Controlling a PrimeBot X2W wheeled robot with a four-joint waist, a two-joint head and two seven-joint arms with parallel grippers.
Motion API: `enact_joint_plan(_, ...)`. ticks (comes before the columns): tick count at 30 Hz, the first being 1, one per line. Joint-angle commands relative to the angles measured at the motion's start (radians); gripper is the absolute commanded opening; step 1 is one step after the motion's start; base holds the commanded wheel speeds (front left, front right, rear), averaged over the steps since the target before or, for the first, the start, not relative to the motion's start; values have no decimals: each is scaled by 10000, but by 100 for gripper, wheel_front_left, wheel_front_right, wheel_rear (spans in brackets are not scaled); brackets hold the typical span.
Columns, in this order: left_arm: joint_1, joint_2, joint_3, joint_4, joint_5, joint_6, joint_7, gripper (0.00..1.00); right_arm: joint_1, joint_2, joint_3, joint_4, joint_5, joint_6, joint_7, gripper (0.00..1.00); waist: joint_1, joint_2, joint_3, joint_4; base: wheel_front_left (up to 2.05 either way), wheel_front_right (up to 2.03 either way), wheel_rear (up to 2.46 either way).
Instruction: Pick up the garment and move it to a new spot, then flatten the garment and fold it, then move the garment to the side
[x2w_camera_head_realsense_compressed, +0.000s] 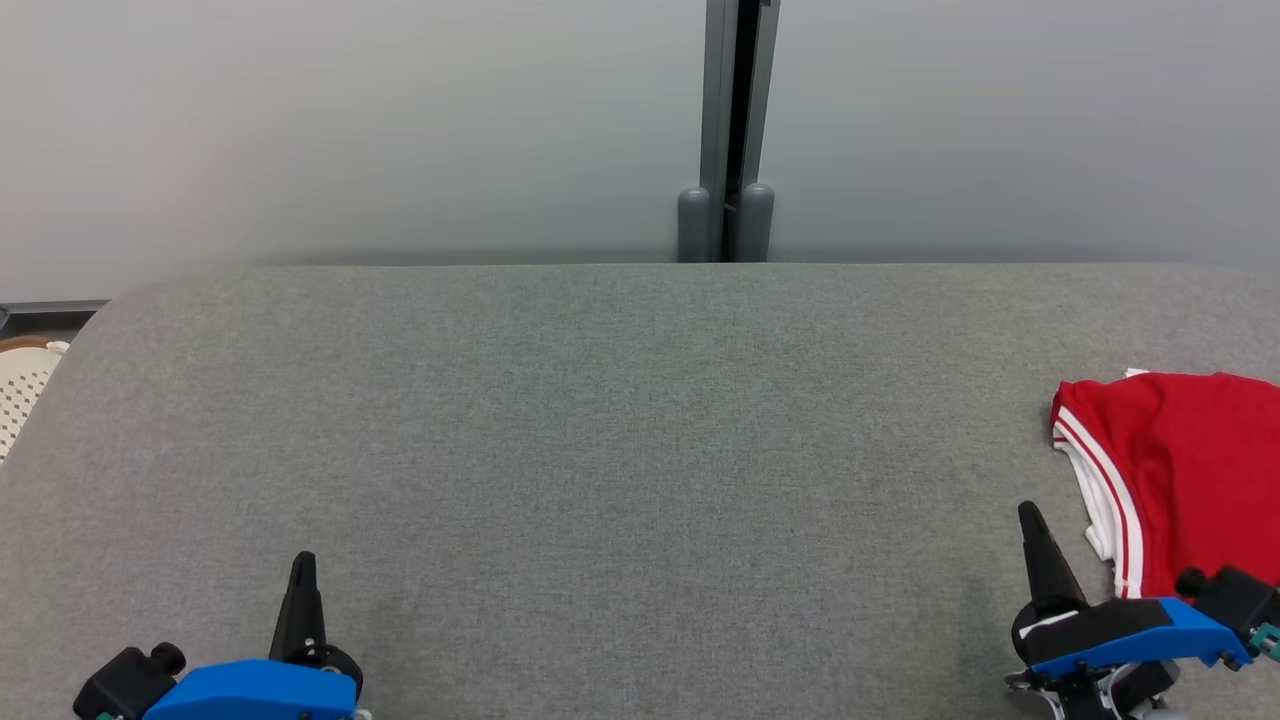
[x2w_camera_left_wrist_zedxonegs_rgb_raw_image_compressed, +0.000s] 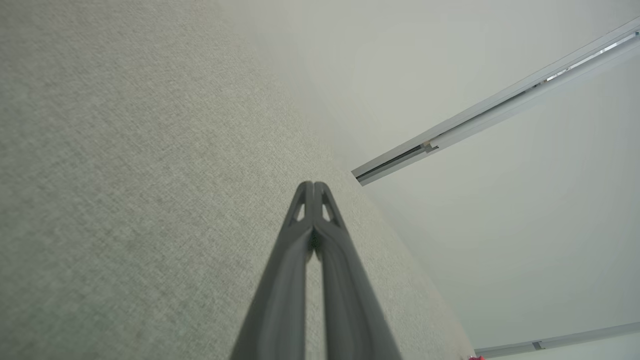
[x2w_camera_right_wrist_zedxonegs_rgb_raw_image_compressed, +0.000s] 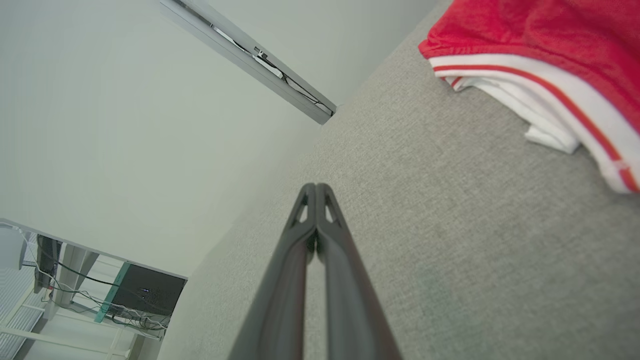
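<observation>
The garment (x2w_camera_head_realsense_compressed: 1180, 470) is found at the right edge of the head view, laid on the grey surface (x2w_camera_head_realsense_compressed: 600, 450). It is red with a white-striped hem (x2w_camera_right_wrist_zedxonegs_rgb_raw_image_compressed: 530, 75). Layers are seen stacked at that hem, so it is judged to be folded and set aside on purpose.

The left jaws, at the lower left, are clenched on nothing, with the fingers (x2w_camera_left_wrist_zedxonegs_rgb_raw_image_compressed: 287, 280) pressed together over the surface. The right jaws, at the lower right, are likewise clenched and empty, just beside the hem but apart from it. Both are judged to be parked out of the way.

The garment's right part is cut off by the frame, and its lower corner is covered by the right arm's blue housing (x2w_camera_head_realsense_compressed: 1130, 625). Its kind cannot be made out. A pale woven thing (x2w_camera_head_realsense_compressed: 25, 390) at the left edge is mostly cut off.
</observation>
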Motion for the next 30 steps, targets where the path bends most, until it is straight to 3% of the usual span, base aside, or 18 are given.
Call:
enact_joint_plan(1,-257,13,58,-172,-244,-11,71,0,28,-50,-38,-209,273,3,65,0,-1,0,0,1,0,0,0)
enact_joint_plan(30,-607,14,378,-597,-3056,-16,858,0,150,-65,-273,-1008,3382,3,849,0,-1,0,-22,44,0,0,0)
